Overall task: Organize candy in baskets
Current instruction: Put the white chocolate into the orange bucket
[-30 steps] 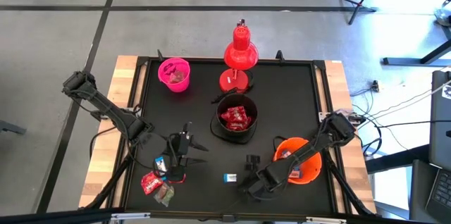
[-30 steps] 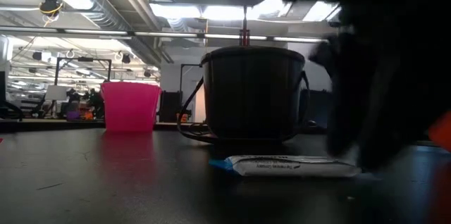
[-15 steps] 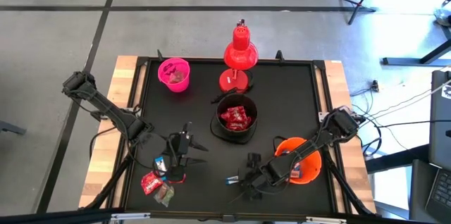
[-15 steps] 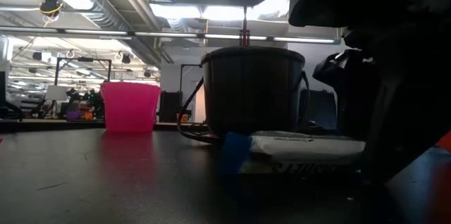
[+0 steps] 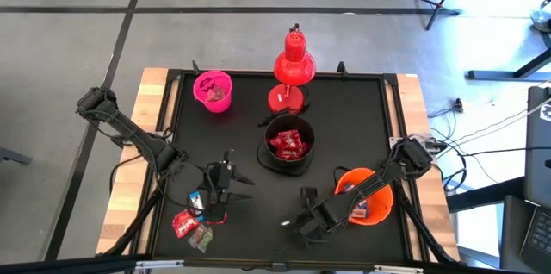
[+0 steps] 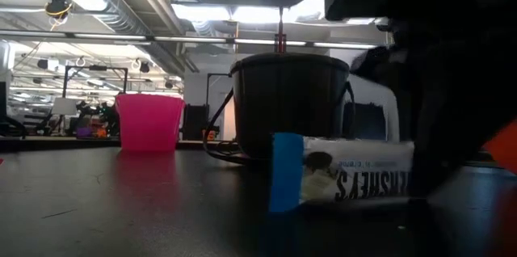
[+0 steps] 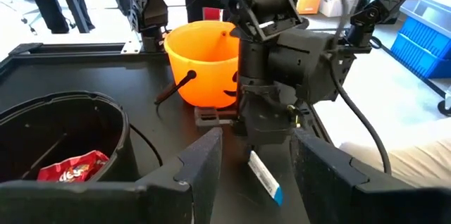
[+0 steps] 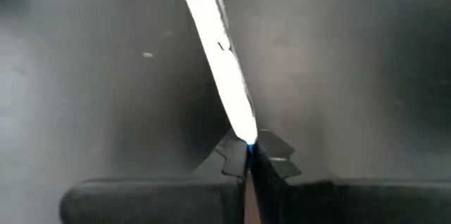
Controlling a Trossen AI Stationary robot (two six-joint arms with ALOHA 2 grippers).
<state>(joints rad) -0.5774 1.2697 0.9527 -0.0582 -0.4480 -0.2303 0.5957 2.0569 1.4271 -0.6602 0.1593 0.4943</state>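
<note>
Black-topped table (image 5: 362, 110) with light wood side edges. Sitting on it: pink plastic bucket (image 5: 213, 90) far left, red desk lamp (image 5: 291, 71) far centre, black bucket (image 5: 287, 146) mid-table, orange bucket (image 5: 365, 196) near right, loose wrapped candies (image 5: 193, 225) near left.

Red desk lamp (image 5: 294, 69) standing at the far middle of the black-topped bench (image 5: 344, 119), round base flat on the mat, shade tipped over it. Light wooden edging (image 5: 129, 179) showing along both sides of the bench, grey floor (image 5: 215, 33) with dark seam lines beyond. Blue crate (image 7: 430, 27) and tangled cables off past the bench edge.
</note>
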